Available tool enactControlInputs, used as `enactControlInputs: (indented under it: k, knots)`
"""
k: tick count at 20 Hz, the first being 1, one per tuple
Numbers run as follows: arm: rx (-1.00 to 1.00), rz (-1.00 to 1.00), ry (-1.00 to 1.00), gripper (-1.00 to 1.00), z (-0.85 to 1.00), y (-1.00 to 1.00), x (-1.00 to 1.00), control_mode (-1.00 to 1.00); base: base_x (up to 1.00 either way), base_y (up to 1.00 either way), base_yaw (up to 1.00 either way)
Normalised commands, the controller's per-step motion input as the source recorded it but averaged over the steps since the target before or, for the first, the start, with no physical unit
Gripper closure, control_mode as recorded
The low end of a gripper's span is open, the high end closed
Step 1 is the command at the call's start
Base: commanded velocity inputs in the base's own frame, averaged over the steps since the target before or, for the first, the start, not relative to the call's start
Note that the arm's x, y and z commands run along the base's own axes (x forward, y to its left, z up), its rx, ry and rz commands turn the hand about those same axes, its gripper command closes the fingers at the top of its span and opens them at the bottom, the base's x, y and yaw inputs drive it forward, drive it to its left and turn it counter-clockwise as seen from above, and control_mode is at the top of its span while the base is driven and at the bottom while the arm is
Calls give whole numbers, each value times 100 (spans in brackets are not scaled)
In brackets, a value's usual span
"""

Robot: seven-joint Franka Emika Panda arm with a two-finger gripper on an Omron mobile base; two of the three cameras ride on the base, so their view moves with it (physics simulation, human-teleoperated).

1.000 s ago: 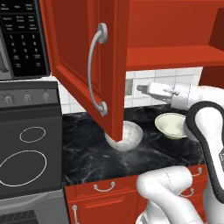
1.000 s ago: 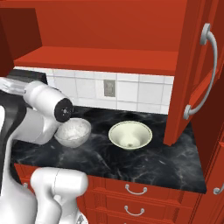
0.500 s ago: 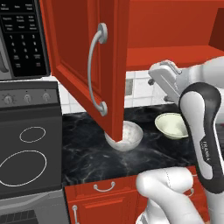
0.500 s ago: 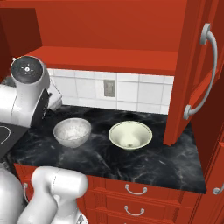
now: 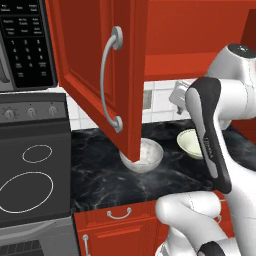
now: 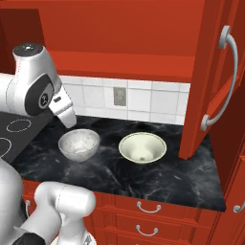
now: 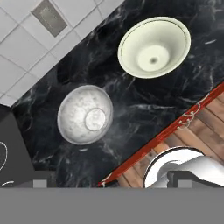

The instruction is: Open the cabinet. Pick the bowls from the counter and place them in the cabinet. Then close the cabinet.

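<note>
The cabinet stands open: its left door (image 5: pixel 85 65) swings out over the counter (image 5: pixel 100 175), and its right door (image 6: pixel 206 91) hangs open on the other side. A bare red shelf (image 6: pixel 124 64) shows inside. Both bowls sit on the black counter (image 6: pixel 143 177). The grey mottled bowl (image 6: pixel 79 143) (image 7: pixel 85 113) is on the left, half hidden behind the door edge in the left base view (image 5: pixel 150 156). The cream bowl (image 6: pixel 142 147) (image 7: pixel 154 46) (image 5: pixel 190 142) is to its right. My gripper (image 6: pixel 68 119) hangs open and empty, above and behind the grey bowl.
A dark stovetop (image 5: pixel 30 175) and a microwave (image 5: pixel 25 45) lie to the left of the counter. Red drawer fronts (image 6: pixel 143 210) run below it. A tiled wall with an outlet (image 6: pixel 119 96) backs the counter. The left door's lower corner hides part of the grey bowl in the left base view.
The arm has swung and lifted, and the hand has turned from lying level to pointing down at the counter. Both bowls and both doors have stayed put.
</note>
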Motion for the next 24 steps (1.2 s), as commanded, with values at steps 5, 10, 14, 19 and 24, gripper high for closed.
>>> enactControlInputs:
  k: [5, 10, 14, 19, 24]
  knots:
    - [-3, 0, 10, -100, -68, -63, 0, -100, 0, 0, 0]
    - [1, 0, 0, -100, -64, -70, 0, -100, 0, 0, 0]
    - [7, 0, -3, -100, -55, -59, 0, -100, 0, 0, 0]
    - [4, -11, 0, -100, -58, -37, 10, -100, 0, 0, 0]
    - [0, -23, 0, -100, -43, -40, 5, -100, 0, 0, 0]
